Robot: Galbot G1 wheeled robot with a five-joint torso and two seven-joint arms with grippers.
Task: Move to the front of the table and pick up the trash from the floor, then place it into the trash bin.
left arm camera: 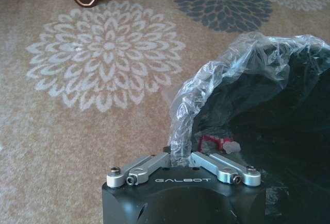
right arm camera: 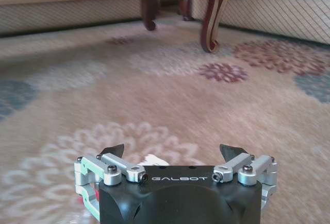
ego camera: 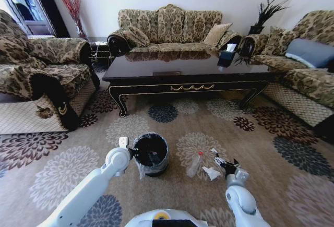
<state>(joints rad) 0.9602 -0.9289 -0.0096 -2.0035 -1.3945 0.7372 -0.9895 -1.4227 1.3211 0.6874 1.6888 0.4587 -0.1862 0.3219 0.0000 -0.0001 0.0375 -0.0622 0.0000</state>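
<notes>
"GALBOT" on the left end effector point(left arm camera: 181, 158) housing and the right end effector point(right arm camera: 172, 154) housing.

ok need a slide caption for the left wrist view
Left gripper pinching the trash bin liner at its rim, above patterned carpet.

Both white arms reach forward and down from the torso. The left gripper point(ego camera: 136, 154) is low, with its wrist bent inward, and its fingers point(left arm camera: 154, 163) are closed together (their tips are hidden). The right gripper point(ego camera: 223, 163) also hangs low, its dark fingers point(right arm camera: 112, 150) spread wide apart.
</notes>
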